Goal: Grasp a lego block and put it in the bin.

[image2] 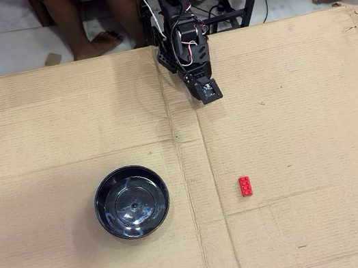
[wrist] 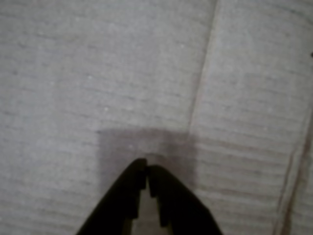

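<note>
Wrist view: the tool enters from the bottom edge as 2 dark fingers that converge to a point. The tips are pressed together with only a thin sliver of light between the toothed inner edges lower down, and nothing is pinched. Below the tips lies the surface, a sheet of pale corrugated cardboard. A square shadow falls on the cardboard directly around the fingertips. A fold line runs from the top edge down toward the shadow's right corner. Neither the lego block nor the bin appears in this view.

Overhead view: the arm is mounted at the top centre edge of the surface and is folded in close to its base, with the tool pointing down the picture and slightly right. The lego block, red with 2 rows of studs, lies flat on the cardboard below the tool and well apart from it, its long side running up and down the picture. The bin, a glossy black bowl with rings inside, sits left of the block, on the other side of a vertical crease in the cardboard. The block is outside the bin. Bare feet stand on the tiled floor above the surface.
</note>
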Controlling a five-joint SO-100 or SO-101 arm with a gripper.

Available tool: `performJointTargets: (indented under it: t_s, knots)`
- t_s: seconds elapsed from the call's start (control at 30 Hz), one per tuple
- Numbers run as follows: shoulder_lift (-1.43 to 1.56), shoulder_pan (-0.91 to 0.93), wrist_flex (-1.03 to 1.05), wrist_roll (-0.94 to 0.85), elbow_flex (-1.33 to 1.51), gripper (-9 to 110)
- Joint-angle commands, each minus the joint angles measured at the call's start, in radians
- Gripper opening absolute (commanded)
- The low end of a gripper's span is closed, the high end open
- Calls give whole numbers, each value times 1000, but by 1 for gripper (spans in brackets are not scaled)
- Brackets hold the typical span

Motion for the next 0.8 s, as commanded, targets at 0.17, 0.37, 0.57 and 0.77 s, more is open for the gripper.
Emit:
performJointTargets:
  t_s: [0.17,0.37,0.57,0.77]
  knots:
    - [-21,8,52,-3,-74,0]
    - [-28,8,52,-3,-204,0]
    - [-69,9,52,-5,-313,11]
    - [-301,9,46,5,-495,24]
